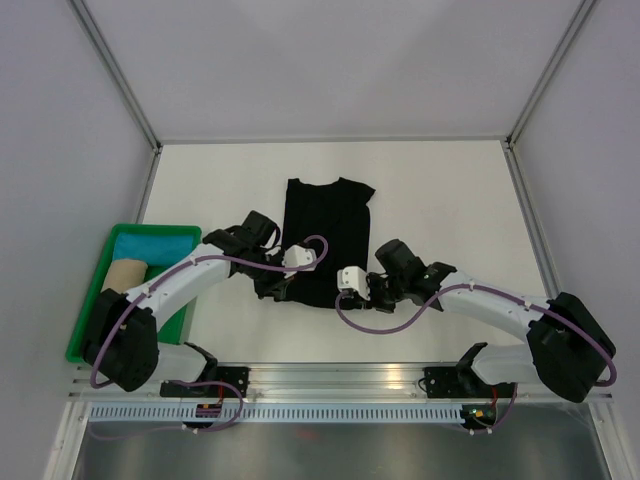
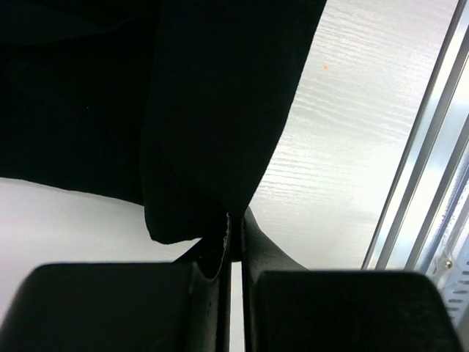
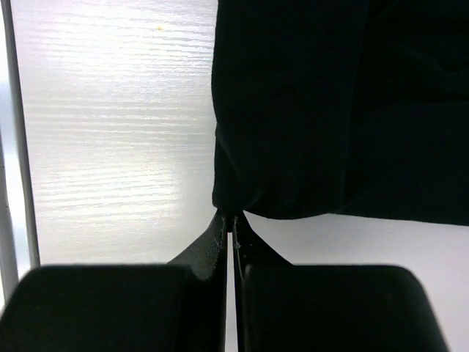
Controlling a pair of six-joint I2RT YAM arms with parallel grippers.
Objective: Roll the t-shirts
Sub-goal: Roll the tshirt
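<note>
Left gripper (image 2: 233,224) clamped on black t-shirt (image 1: 325,225) hem corner, right gripper (image 3: 233,218) pinching the opposite corner, cloth lying ahead of both.

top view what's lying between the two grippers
The near hem of the black t-shirt runs between them: left gripper and right gripper each pinch a corner. The top view shows it.

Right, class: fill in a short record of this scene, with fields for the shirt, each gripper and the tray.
t-shirt: black, spread on white table
left gripper: shut on near hem, left corner
right gripper: shut on near hem, right corner
green tray: left side, teal cloth and beige roll inside
</note>
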